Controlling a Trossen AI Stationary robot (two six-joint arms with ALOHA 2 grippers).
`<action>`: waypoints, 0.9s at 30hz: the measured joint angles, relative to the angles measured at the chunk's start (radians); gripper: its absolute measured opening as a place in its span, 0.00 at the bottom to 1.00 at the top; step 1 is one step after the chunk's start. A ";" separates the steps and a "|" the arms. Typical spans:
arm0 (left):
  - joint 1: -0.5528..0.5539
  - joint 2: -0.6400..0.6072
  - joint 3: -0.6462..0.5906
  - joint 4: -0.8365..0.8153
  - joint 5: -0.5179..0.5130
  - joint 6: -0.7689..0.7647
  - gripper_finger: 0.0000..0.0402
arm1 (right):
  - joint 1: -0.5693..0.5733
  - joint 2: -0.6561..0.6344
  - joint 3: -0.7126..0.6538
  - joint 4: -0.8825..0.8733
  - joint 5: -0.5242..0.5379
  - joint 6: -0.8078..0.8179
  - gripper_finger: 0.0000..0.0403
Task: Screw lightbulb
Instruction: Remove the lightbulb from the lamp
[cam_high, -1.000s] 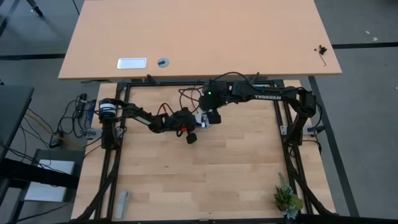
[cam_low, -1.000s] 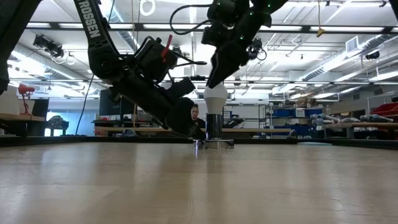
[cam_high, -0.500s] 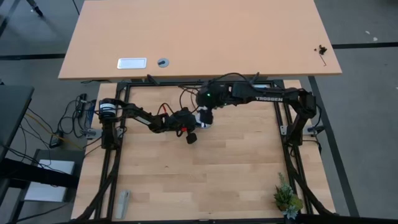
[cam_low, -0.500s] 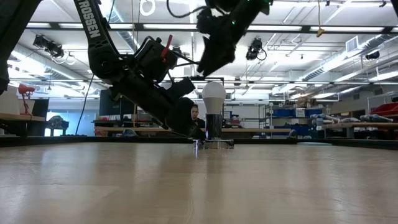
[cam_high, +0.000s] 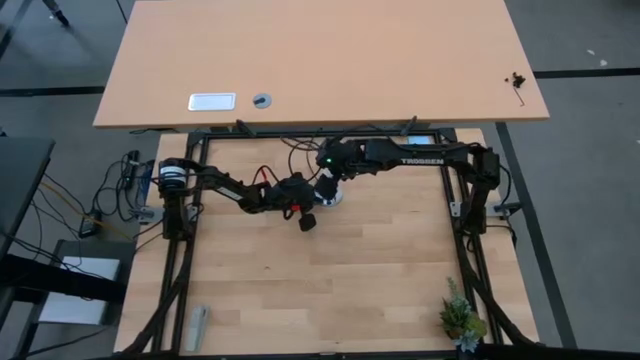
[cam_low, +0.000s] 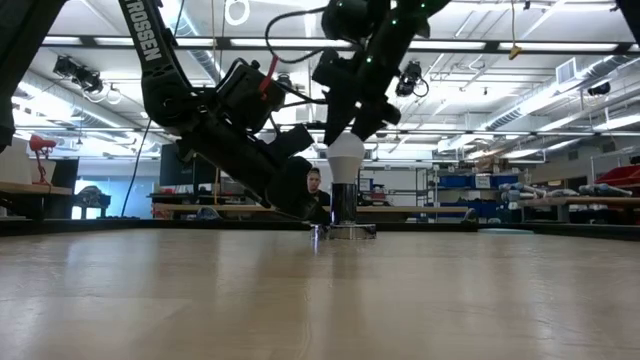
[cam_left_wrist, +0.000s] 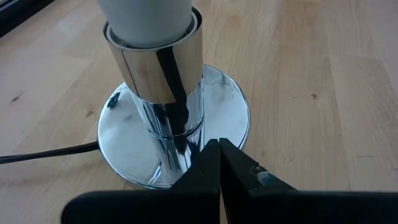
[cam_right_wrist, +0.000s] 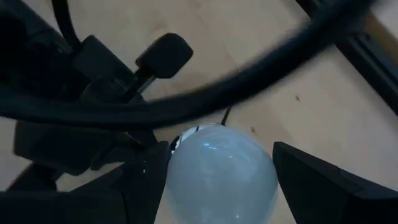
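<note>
We see the bulb (cam_low: 346, 155) upright in the chrome socket (cam_left_wrist: 163, 81) on its round base (cam_left_wrist: 233, 112), near the table's (cam_high: 330, 290) far edge, mid-width; black cord (cam_left_wrist: 43, 152) runs off from the base. R gripper (cam_low: 350, 135) sits right over the bulb; its fingers (cam_right_wrist: 314, 183) are spread w/ one on each side of the white globe, small gaps visible in the R wrist view, so not clamped. L gripper (cam_left_wrist: 219, 163) is low at the base, fingers pressed together, tips touching the socket's lower stem; L arm reaches in from the left. Small plant (cam_high: 462, 318) sits at the near right corner.
</note>
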 joint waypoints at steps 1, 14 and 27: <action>0.000 0.000 0.000 0.000 0.000 0.000 0.00 | 0.000 0.009 0.000 0.006 -0.003 -0.016 0.72; 0.000 0.000 0.000 0.000 0.002 0.002 0.00 | -0.063 0.033 0.002 0.014 -0.268 -0.752 0.72; -0.001 0.000 0.000 -0.001 0.012 0.003 0.00 | -0.001 -0.004 0.104 0.017 -0.111 -0.421 0.72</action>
